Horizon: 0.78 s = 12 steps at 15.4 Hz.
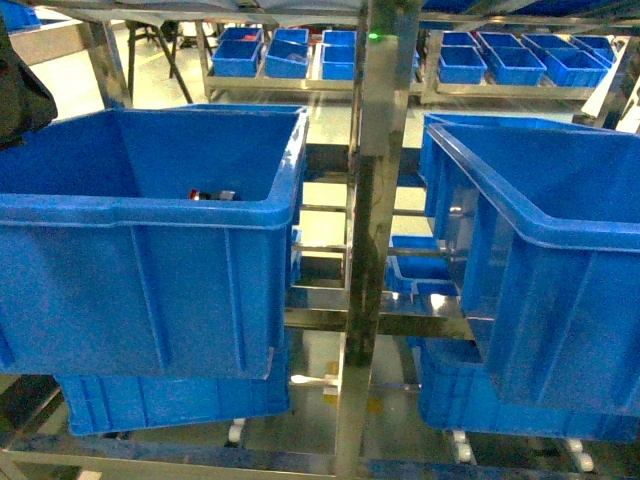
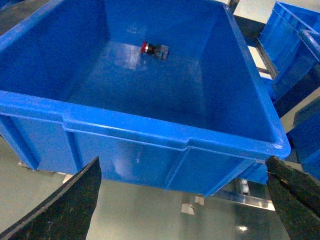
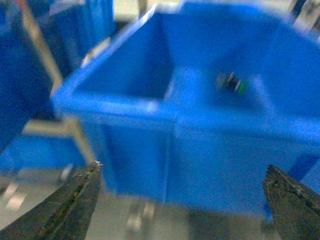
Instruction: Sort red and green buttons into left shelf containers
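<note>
The red button (image 2: 154, 49) lies on its side on the floor of a large blue bin (image 2: 165, 140), near the far wall. The head view shows that bin (image 1: 150, 215) at the left, with a bit of the button (image 1: 212, 195) above the rim. My left gripper (image 2: 183, 165) hangs open and empty in front of the bin's near wall, outside it. In the blurred right wrist view, the green button (image 3: 232, 84) rests inside another large blue bin (image 3: 165, 117). Below that bin's near wall my right gripper (image 3: 183, 167) is open, holding nothing.
A shiny metal shelf post (image 1: 365, 250) stands between the left bin and a second big bin (image 1: 540, 240) on the right. More blue bins sit on the level below (image 1: 170, 400). Small blue trays (image 1: 290, 55) line racks at the back. A dark shape (image 1: 20, 90) fills the upper left corner.
</note>
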### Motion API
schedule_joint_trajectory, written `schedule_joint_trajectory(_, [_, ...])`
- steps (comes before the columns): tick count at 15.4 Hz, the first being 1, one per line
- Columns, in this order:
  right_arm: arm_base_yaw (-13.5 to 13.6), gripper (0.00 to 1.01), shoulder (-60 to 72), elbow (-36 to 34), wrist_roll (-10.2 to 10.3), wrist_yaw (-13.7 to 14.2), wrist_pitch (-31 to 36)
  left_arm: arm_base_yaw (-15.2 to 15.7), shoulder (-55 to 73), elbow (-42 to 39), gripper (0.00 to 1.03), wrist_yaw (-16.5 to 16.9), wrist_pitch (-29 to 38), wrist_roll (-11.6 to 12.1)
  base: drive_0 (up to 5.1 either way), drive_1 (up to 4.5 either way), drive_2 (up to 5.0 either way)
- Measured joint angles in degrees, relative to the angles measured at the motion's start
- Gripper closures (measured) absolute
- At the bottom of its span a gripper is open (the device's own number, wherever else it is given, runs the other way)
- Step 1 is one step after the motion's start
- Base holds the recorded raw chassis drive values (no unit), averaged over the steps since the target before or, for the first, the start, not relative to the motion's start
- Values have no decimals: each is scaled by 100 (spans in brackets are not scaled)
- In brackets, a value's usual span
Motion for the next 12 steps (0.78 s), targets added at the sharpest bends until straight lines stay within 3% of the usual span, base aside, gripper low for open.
schedule_joint_trajectory(1, [46, 16, 105, -407, 7, 343, 1311, 2, 0, -20, 5, 0, 131, 4, 0, 0, 0])
schedule_joint_trajectory(2, [46, 25, 24, -774, 17, 413, 1954, 101, -131, -520, 13, 138, 1576, 415, 0, 0, 0])
schedule_joint_trajectory(3, [63, 34, -127, -1003, 17, 431, 2302, 249, -387, -1049, 22, 282, 2500, 909, 0, 0, 0])
schedule_joint_trajectory(4, [63, 47, -409, -1049, 20, 452, 2352, 501, -728, -1733, 35, 476, 3414, 1558, 0, 0, 0])
schedule_joint_trajectory(5, [66, 62, -719, -1084, 20, 459, 2232, 789, -1012, -2155, 49, 695, 3952, 1989, 0, 0, 0])
schedule_joint_trajectory(6, [66, 78, -999, -1231, 20, 452, 1989, 1012, -1314, -2396, 65, 933, 3991, 2197, 0, 0, 0])
schedule_joint_trajectory(7, [66, 93, -1244, -1349, 20, 457, 1766, 1213, -1569, -2660, 80, 1178, 3956, 2299, 0, 0, 0])
schedule_joint_trajectory(8, [66, 100, -1390, -1394, 11, 461, 1749, 1314, -1711, -2796, 89, 1311, 3906, 2337, 0, 0, 0])
schedule_joint_trajectory(10, [66, 99, -1412, -1523, 37, 461, 2026, 1447, -1882, -2929, 100, 1416, 3864, 2341, 0, 0, 0])
schedule_joint_trajectory(12, [66, 99, -1840, -1580, 42, 461, 1493, 1709, -2302, -3165, 101, 1635, 3729, 2347, 0, 0, 0])
